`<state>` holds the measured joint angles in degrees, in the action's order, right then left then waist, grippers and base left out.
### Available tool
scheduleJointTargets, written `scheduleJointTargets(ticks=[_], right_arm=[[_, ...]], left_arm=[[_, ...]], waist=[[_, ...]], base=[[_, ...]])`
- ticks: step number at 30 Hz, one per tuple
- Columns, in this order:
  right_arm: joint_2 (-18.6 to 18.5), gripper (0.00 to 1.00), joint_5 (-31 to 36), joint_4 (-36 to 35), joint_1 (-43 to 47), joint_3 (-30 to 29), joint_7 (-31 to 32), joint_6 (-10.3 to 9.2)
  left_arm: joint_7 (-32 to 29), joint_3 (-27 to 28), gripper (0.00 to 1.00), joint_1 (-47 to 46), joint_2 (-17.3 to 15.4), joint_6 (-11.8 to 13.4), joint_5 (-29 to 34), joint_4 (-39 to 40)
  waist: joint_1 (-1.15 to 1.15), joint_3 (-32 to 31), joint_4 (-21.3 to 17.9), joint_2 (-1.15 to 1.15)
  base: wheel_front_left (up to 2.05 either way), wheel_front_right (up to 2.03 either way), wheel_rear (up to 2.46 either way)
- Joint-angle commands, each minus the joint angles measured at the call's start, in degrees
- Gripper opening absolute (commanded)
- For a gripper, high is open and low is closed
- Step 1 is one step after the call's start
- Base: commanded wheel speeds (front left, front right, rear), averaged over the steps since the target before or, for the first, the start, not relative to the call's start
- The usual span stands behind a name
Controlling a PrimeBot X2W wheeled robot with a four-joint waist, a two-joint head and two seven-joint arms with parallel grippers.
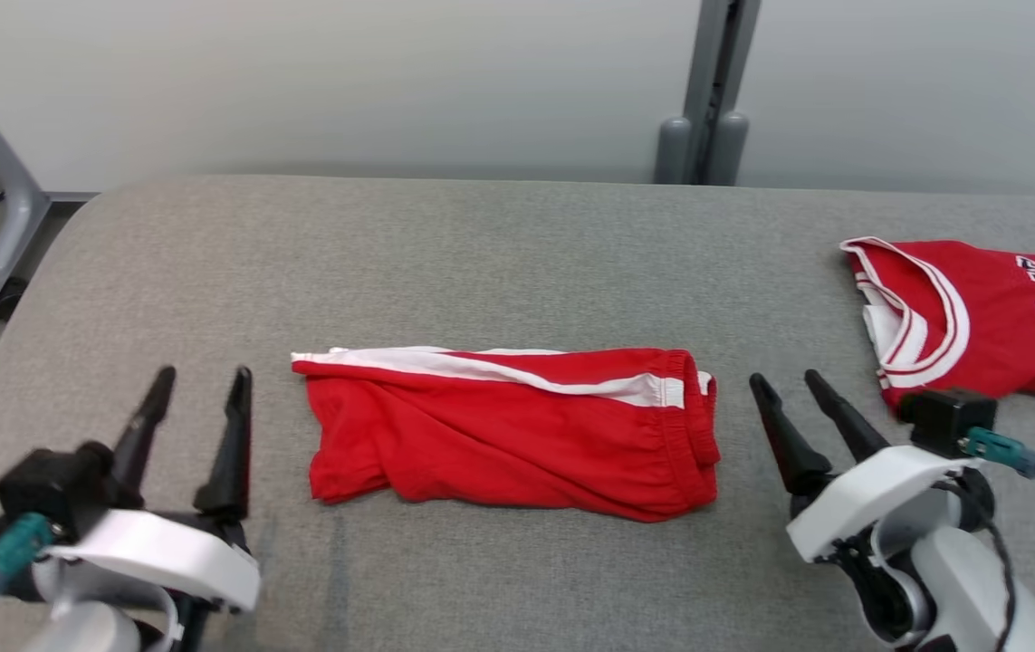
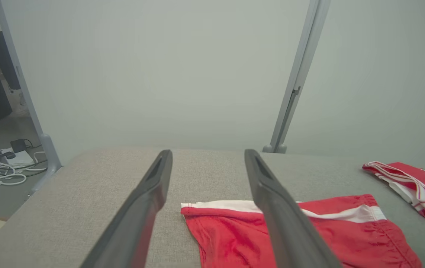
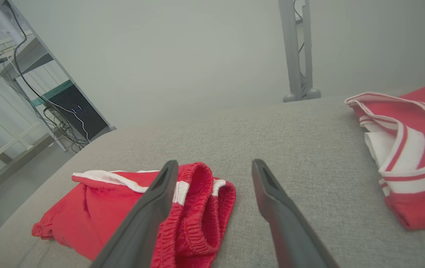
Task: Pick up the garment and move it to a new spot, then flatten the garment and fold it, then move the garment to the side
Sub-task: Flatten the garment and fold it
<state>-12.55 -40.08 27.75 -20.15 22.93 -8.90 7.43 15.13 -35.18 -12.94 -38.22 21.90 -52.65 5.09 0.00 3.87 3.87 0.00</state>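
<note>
1. Two grippers in shot: far left, the left gripper (image 1: 204, 373) hangs over the grey tabletop (image 1: 481, 263), fingers spread wide, nothing between them.
2. Centre, the red shorts (image 1: 517, 435) lie folded, white stripe along the far edge, waistband to the right.
3. Just beside that waistband, the right gripper (image 1: 783, 377), fingers wide and empty.
4. Far right, a red jersey (image 1: 979, 317), well apart from the shorts.

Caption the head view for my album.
Folded red shorts between the open left gripper and right gripper; red jersey nearby.

At lower left and lower right, the left gripper (image 1: 203, 373) and right gripper (image 1: 784, 377) show tapering black fingers (image 1: 231, 444), white shells (image 1: 164, 554), and black camera blocks (image 1: 944, 418) with teal plugs (image 1: 997, 445).
</note>
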Motion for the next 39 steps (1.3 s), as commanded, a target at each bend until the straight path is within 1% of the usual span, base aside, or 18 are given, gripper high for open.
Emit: scheduleJointTargets(ticks=[1, 3, 7, 9, 13, 15, 19, 21, 27, 34, 39], right_arm=[[0.57, 1.0, 0.88, 1.08, -0.7, -0.39, 0.55, 0.12], [2.05, 1.0, 2.35, 2.94, -1.52, -0.53, 1.55, 0.12], [4.06, 1.0, 7.7, 7.92, -3.3, -1.58, 3.08, 0.12], [5.65, 1.0, 9.57, 10.47, -4.19, -2.83, 3.72, 0.13], [7.33, 1.0, 12.76, 15.77, -5.49, -5.68, 5.41, 0.12], [8.19, 1.0, 13.52, 17.44, -6.11, -6.21, 5.91, 0.12], [8.53, 1.0, 15.37, 20.55, -6.78, -7.77, 5.51, 0.11], [9.02, 1.0, 16.12, 20.77, -7.41, -7.53, 4.57, 0.11], [9.37, 1.0, 17.09, 23.09, -8.24, -8.77, 5.09, 0.11], [9.45, 1.0, 15.56, 26.75, -8.91, -10.52, 6.01, 0.11], [9.49, 1.0, 9.93, 28.98, -8.97, -10.2, 8.89, 0.09]], left_arm=[[0.01, 0.54, 1.0, 1.14, 1.08, -0.5, 0.99, -0.72], [0.01, 1.16, 1.0, 2.21, 3.62, -1.67, 2.04, -1.84], [0.01, 2.93, 1.0, 3.43, 7.38, -4.01, 3.81, -3.87], [0.02, 3.56, 1.0, 3.59, 8.6, -5.18, 4.73, -4.69], [0.02, 4.3, 1.0, 4.07, 10.19, -6.93, 5.96, -6.07], [0.02, 4.77, 1.0, 4.37, 10.69, -7.51, 6.35, -6.69], [0.03, 5.71, 1.0, 4.37, 11.46, -8.54, 7.14, -7.35], [0.03, 6.01, 1.0, 4.9, 11.91, -9.11, 7.47, -7.95], [0.03, 6.24, 1.0, 4.53, 12.69, -9.83, 8.13, -8.86], [0.03, 6.09, 1.0, 3.9, 12.86, -10.43, 8.53, -9.64], [-0.03, 5.66, 1.0, 3.37, 12.99, -10.71, 8.62, -10.08]], waist=[[0.0, -0.09, 0.72, 0.0], [0.0, -0.14, 1.55, 0.0], [0.0, -0.06, 3.14, 0.0], [0.0, -0.09, 3.91, 0.0], [0.0, -0.19, 5.18, 0.0], [0.0, -0.18, 5.63, 0.0], [0.0, -0.02, 6.23, 0.0], [0.0, 0.32, 6.43, 0.0], [0.0, 0.66, 6.57, 0.0], [0.0, 0.9, 6.94, 0.0], [0.0, 1.24, 7.5, 0.0]], base=[[0.0, 0.0, 0.0], [0.0, 0.0, 0.0], [0.0, 0.0, 0.0], [0.0, 0.0, 0.0], [0.0, 0.0, 0.0], [0.0, 0.0, 0.0], [0.0, 0.0, 0.0], [0.0, 0.0, 0.0], [0.0, 0.0, 0.0], [0.0, 0.0, 0.0], [0.0, 0.0, 0.0]])
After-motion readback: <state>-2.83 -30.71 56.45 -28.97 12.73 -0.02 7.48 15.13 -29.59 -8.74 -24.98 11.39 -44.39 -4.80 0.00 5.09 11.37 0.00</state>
